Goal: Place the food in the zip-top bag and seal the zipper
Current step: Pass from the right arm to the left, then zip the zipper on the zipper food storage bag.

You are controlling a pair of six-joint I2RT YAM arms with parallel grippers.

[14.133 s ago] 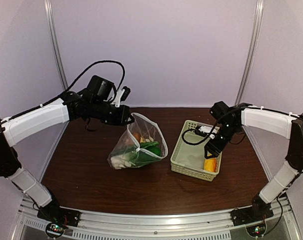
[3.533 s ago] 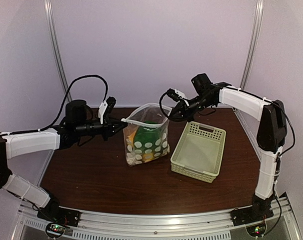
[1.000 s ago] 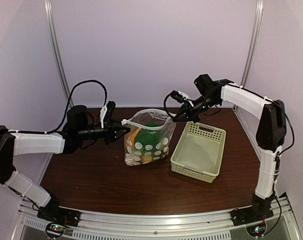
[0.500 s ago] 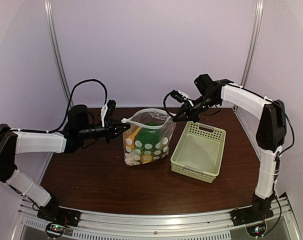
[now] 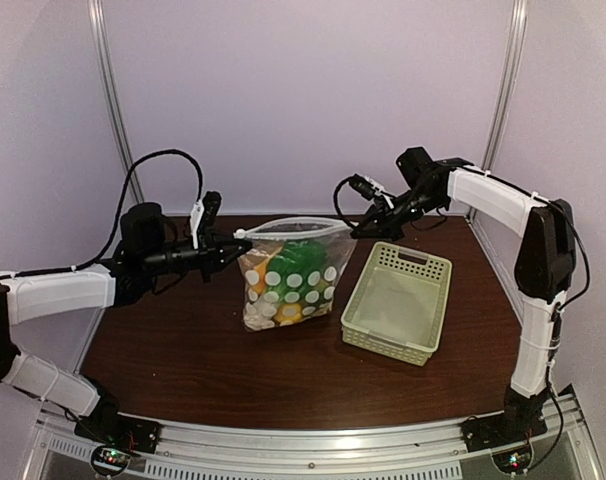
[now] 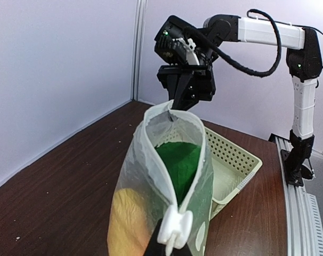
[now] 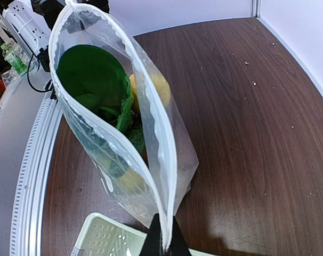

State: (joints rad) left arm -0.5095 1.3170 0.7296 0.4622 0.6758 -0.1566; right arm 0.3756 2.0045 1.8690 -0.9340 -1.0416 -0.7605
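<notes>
The zip-top bag (image 5: 288,280), clear with white dots, hangs upright, stretched between both grippers. The food shows inside it: a green leafy piece (image 6: 177,160) (image 7: 92,74) and yellow pieces (image 6: 127,213) (image 7: 159,85). My left gripper (image 5: 231,244) (image 6: 169,249) is shut on the white slider (image 6: 175,226) at the left end of the zipper (image 5: 293,228). My right gripper (image 5: 355,229) (image 7: 164,244) is shut on the bag's right mouth corner. The mouth is pulled into a narrow slit, with its two lips still apart.
The pale green lattice basket (image 5: 398,305) (image 6: 233,160) (image 7: 100,234) stands right of the bag with nothing in it. The brown table (image 5: 183,350) has purple walls behind and at both sides. The bag's bottom rests on or just above the tabletop.
My left gripper has shut on the slider end and pulled left and slightly up. The bag's wide mouth has drawn into a taut narrow slit. The right gripper has shut on the bag's right mouth corner.
</notes>
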